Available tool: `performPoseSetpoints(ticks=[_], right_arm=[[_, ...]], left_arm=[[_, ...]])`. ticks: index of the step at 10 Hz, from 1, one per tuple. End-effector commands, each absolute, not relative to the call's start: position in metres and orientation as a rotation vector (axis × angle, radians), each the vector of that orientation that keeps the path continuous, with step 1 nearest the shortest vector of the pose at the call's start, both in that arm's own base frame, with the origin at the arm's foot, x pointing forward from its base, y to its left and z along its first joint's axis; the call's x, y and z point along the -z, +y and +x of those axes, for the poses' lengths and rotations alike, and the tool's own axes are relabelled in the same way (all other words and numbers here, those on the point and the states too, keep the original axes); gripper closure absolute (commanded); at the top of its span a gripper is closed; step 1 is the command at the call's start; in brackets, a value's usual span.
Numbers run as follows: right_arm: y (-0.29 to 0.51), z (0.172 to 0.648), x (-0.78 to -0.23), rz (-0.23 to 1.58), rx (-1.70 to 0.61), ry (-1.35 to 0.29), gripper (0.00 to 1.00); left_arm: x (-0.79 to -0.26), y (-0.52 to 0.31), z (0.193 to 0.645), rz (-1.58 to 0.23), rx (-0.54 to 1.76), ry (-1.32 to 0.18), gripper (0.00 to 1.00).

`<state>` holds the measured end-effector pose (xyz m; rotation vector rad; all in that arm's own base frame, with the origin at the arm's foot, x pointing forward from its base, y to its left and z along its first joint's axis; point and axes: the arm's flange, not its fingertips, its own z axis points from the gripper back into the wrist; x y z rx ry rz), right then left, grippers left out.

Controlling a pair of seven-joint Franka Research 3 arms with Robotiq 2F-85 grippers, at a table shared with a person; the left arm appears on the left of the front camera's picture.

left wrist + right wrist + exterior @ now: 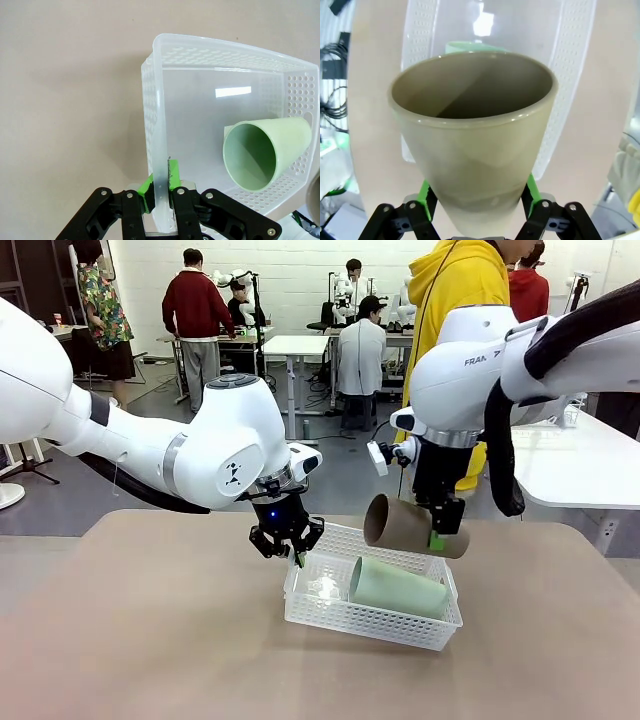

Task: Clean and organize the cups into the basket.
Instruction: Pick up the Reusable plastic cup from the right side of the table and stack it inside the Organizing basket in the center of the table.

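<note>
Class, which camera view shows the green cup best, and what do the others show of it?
The left wrist view: the green cup lies on its side in the basket, unblocked, mouth and inside plain. The front view gives its side from farther off. In the right wrist view a sliver of it peeks over the brown cup.

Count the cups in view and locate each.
2: a mint green cup lying in the basket, and a brown cup held by the right gripper above it.

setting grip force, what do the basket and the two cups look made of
The basket looks like glossy, translucent white plastic: light glints off its floor and its walls are perforated. The mint cup and brown cup are opaque and matte; plastic or ceramic, unclear.
</note>
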<state>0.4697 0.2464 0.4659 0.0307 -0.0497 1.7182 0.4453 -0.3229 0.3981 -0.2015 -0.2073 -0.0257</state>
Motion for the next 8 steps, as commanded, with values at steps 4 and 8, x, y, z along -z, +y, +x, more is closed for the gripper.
performPoseSetpoints(ticks=[4, 8], right_arm=[[0.283, 0.500, -0.434, -0.060, -1.742, -0.017, 0.19], [0.280, 0.519, -0.394, -0.006, -1.738, -0.001, 0.19]], left_arm=[[-0.399, -0.324, 0.445, -0.203, 0.032, -0.209, 1.00], [-0.399, -0.324, 0.445, -0.203, 0.032, -0.209, 1.00]])
